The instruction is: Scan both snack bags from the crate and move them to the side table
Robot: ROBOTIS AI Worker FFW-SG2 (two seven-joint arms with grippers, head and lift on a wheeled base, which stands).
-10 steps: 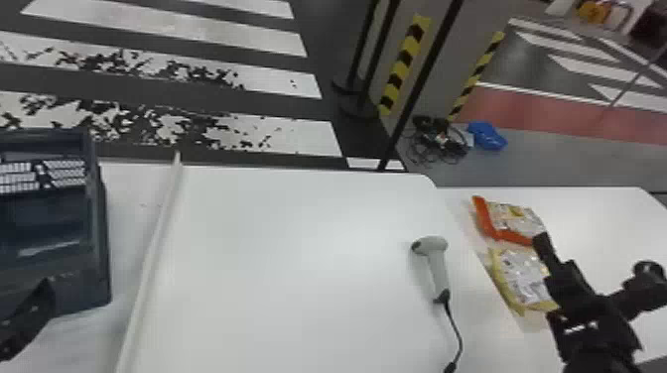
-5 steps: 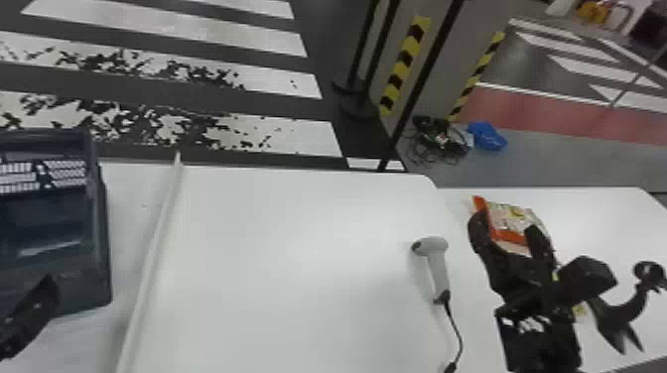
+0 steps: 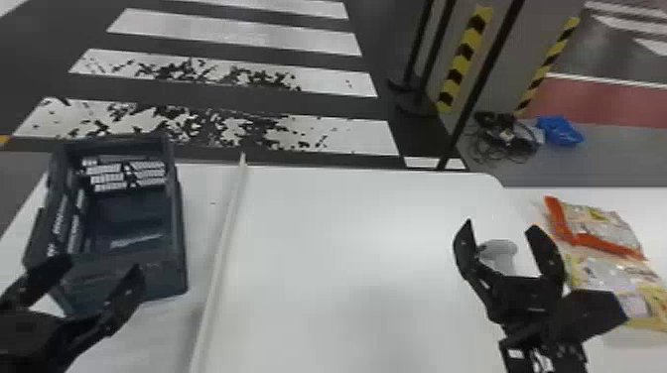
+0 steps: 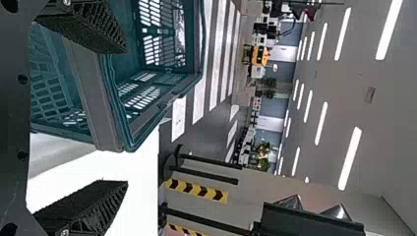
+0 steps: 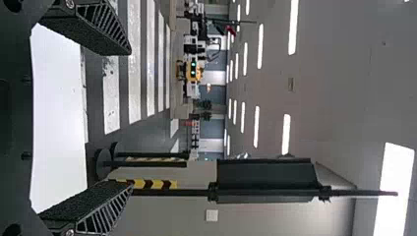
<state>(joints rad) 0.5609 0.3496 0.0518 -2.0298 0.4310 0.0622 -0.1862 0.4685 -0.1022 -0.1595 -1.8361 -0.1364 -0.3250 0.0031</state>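
Both snack bags lie side by side on the side table at the right of the head view: the orange-edged bag (image 3: 595,228) behind, the yellow bag (image 3: 615,285) nearer. My right gripper (image 3: 499,230) stands open over the scanner (image 3: 501,250), left of the bags, partly covering it. At the lower left my left gripper (image 3: 101,265) is open at the near side of the dark crate (image 3: 181,248), whose visible floor holds no bag. In the left wrist view, the left gripper (image 4: 125,115) is spread beside the crate. The right gripper (image 5: 130,118) has nothing between its fingers in the right wrist view.
A pale strip (image 3: 223,248) runs front to back across the white table (image 3: 347,248), between crate and scanner. Behind the table stand dark posts (image 3: 484,74), with cables (image 3: 506,139) and a blue bag (image 3: 561,131) on the floor.
My right gripper has swung leftward from the bags to over the scanner, uncovering both bags. The head view has shifted left, with more of the crate and left gripper in sight.
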